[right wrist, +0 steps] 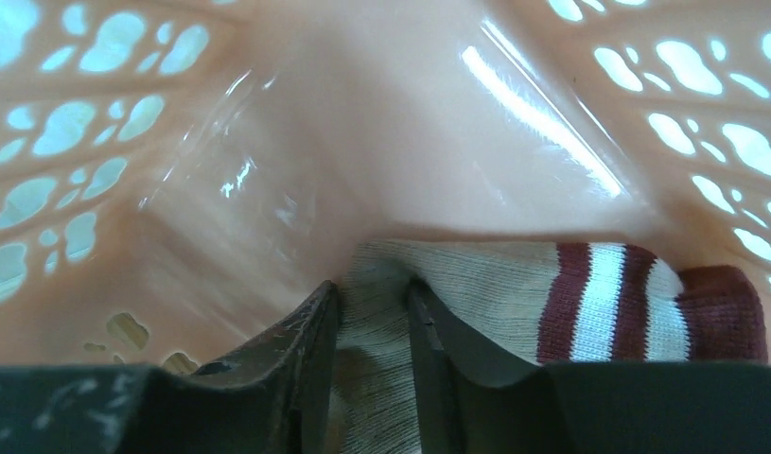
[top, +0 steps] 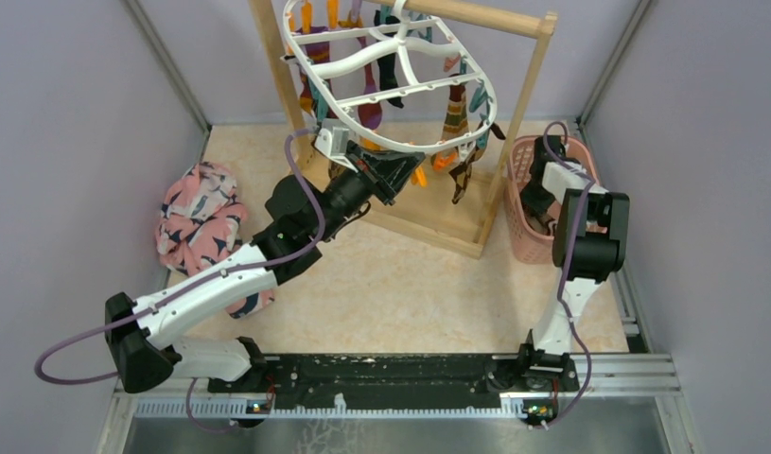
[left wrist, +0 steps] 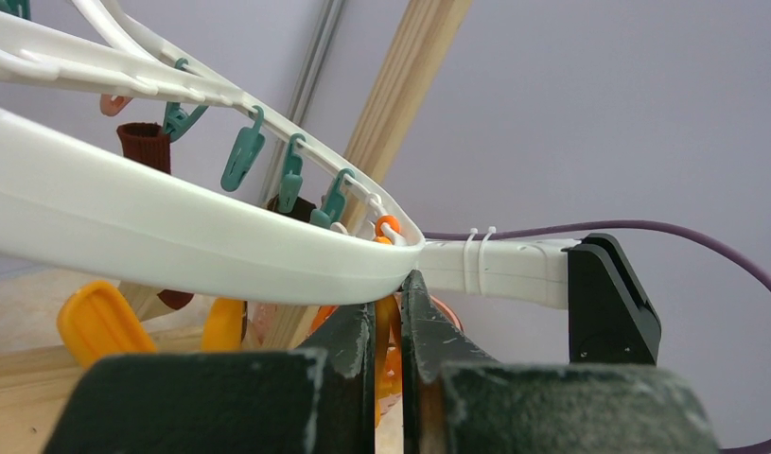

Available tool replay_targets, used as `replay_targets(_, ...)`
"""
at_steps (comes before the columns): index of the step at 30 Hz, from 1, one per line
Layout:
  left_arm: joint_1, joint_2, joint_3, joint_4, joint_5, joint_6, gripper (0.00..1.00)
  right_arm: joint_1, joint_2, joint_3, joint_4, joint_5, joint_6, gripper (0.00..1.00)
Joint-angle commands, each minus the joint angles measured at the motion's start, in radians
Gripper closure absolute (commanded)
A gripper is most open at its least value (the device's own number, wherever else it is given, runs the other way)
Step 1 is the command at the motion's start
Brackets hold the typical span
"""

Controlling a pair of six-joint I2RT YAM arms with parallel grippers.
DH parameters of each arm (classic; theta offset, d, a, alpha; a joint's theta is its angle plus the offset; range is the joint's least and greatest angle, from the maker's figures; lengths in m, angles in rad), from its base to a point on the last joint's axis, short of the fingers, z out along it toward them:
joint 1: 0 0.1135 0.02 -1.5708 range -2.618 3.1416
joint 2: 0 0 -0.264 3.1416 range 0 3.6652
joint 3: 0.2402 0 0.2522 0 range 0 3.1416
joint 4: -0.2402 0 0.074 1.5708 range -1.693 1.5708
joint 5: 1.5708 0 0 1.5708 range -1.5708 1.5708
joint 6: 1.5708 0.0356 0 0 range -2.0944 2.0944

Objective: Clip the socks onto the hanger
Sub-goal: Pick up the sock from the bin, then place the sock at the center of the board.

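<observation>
Standing on beige tabletop (top: 391, 284), wooden rack (top: 520, 123) bearing hanger (top: 400, 149), grey walls (top: 69, 113) around

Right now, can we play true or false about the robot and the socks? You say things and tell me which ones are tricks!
1. The right gripper is down inside the pink basket. True.
2. The sock between its fingers is plain black. False: it is beige with maroon and white stripes.
3. The left gripper is wide open. False: it is shut, pinching an orange clip just under the rim of the hanger.
4. Some socks hang from the hanger. True.
5. The hanger lies flat on the table. False: it is up in the air at the wooden rack, tilted.
</observation>
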State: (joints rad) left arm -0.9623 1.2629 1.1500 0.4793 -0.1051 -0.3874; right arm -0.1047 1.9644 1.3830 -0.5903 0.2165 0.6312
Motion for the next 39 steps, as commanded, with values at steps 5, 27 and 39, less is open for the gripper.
replay_targets(5,0.0,-0.026,-0.019,-0.011,-0.004,0.014,1.0,0.008,-0.03,-0.092,0.05,-0.05,0.015,1.0)
replay_targets(27,0.001,-0.007,-0.007,-0.014,0.01,0.013,1.0,0.008,-0.777,-0.101,0.141,-0.032,-0.104,1.0)
replay_targets(39,0.0,0.007,0.0,-0.016,0.013,0.012,1.0,0.09,-0.976,-0.059,-0.079,-0.494,-0.179,1.0)
